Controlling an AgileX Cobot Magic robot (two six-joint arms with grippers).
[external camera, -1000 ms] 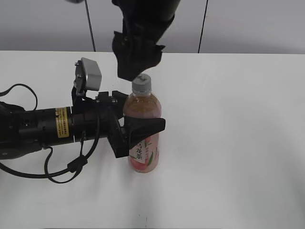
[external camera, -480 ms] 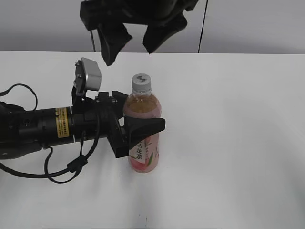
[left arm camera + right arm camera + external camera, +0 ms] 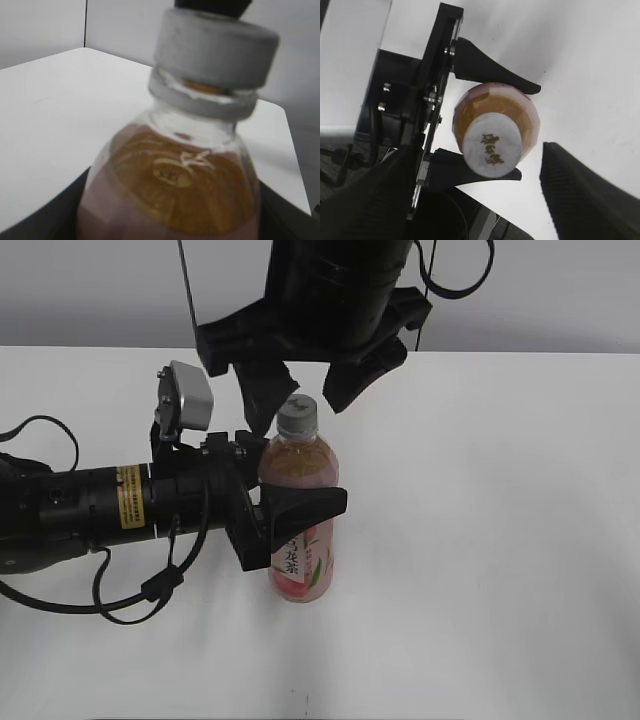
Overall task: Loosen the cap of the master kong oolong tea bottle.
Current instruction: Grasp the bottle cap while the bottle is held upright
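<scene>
Bottle (image 3: pixel 299 515): stood upright on the tabletop (image 3: pixel 500 540), near your view's centre.
Cap (image 3: pixel 297 416): sat on the bottle's neck.
Left pincer (image 3: pixel 290 525): pinched the bottle's body from the side.
Right pincer (image 3: pixel 305 385): hung spread just above the cap, fingers either side.

Upright on the white counter (image 3: pixel 480 540): bottle (image 3: pixel 298 502) of clear plastic, pale amber tea filling it to the shoulder, pink-and-white label with black characters low on its body, and white ribbed cap (image 3: pixel 297 416) with a dark logo seated on the neck.
</scene>
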